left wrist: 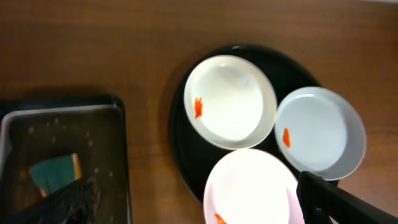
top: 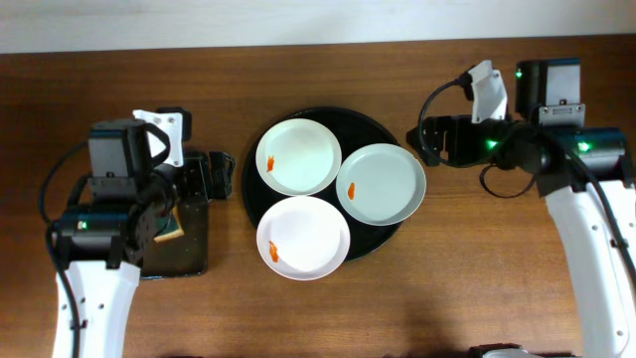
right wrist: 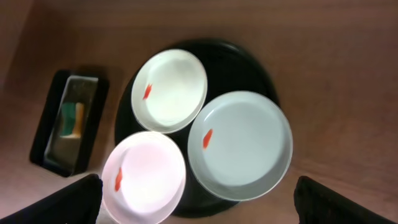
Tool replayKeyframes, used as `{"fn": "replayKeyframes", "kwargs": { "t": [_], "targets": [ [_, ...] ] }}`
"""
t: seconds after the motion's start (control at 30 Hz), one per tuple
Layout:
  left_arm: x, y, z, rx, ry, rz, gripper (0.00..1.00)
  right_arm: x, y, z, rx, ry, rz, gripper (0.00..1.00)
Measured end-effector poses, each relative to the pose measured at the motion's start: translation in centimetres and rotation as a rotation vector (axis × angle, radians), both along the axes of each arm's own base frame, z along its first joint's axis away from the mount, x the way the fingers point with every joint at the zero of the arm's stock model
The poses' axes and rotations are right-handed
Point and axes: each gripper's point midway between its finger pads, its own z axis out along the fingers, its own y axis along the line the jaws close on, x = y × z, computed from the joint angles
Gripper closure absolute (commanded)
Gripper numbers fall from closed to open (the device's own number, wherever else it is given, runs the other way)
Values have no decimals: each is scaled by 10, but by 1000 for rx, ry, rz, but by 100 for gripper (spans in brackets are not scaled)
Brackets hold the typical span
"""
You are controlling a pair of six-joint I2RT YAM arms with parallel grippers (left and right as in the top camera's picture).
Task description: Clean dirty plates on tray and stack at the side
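Note:
Three white plates lie on the round black tray (top: 373, 121): one at the back left (top: 299, 156), one at the right (top: 382, 184), one at the front (top: 304, 237). Each bears a small orange smear. They also show in the left wrist view, back left (left wrist: 230, 101), right (left wrist: 320, 132) and front (left wrist: 252, 186), and in the right wrist view, back left (right wrist: 169, 89), right (right wrist: 241, 144) and front (right wrist: 145, 177). My left gripper (left wrist: 196, 208) is open and empty, high above the table left of the tray. My right gripper (right wrist: 198, 202) is open and empty, high to the tray's right.
A smaller rectangular black tray (top: 196, 254) holding a green and yellow sponge (left wrist: 57, 172) lies left of the round tray, under my left arm. It also shows in the right wrist view (right wrist: 55, 158). The table is brown wood.

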Motion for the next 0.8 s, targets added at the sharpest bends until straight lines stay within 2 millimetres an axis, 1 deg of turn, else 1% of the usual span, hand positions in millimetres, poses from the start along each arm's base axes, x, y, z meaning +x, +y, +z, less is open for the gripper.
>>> {"fn": "replayKeyframes", "kwargs": {
  "t": [0.03,0.07,0.1,0.13,0.17,0.23,0.27,0.3,0.33,0.37,0.4,0.43,0.47,0.53,0.57,0.6,0.63,0.67,0.7,0.73,0.77,0.8],
  "targets": [
    [0,0,-1,0,2,0,1,-1,5,-5,-4,18,15,8],
    [-1,4,-10,4,49,30,1,-2,16,-9,-6,32,44,8],
    [-1,7,-18,7,88,56,2,-4,28,-13,-8,43,79,10],
    [1,9,-26,12,117,74,3,-5,47,-19,-11,51,131,10],
    [4,11,-35,17,144,87,3,-4,65,-28,-24,59,180,14],
    [5,13,-40,22,164,105,5,-1,89,-47,-73,75,231,21],
    [4,16,-40,30,165,118,5,1,101,-65,-119,101,254,22],
    [2,19,-40,43,167,134,5,2,106,-78,-151,121,265,21],
    [-5,29,-38,70,176,173,5,3,109,-91,-173,149,263,13],
    [-9,38,-35,85,171,208,5,5,107,-99,-186,171,249,10],
    [-12,47,-32,94,167,240,6,5,107,-100,-186,176,242,3],
    [-17,60,-31,102,172,287,6,7,105,-104,-194,185,228,2],
    [-19,72,-31,109,175,329,9,8,105,-103,-191,182,224,2],
    [-19,96,-36,119,197,412,34,8,106,-103,-185,184,215,2],
    [-18,104,-43,122,222,436,39,8,106,-103,-185,183,215,2],
    [-16,112,-56,116,268,466,43,8,106,-103,-185,183,215,2],
    [-12,120,-76,113,332,493,46,8,106,-103,-185,184,214,2],
    [-9,125,-95,113,394,505,53,8,106,-103,-185,184,214,2],
    [-7,128,-113,113,447,512,66,8,106,-103,-185,183,214,2],
    [-4,129,-135,112,510,515,70,8,106,-103,-185,184,214,2],
    [-2,129,-150,112,550,514,71,8,106,-103,-185,185,214,2],
    [-2,131,-168,120,602,518,73,8,106,-103,-185,184,214,2]
  ]
}}
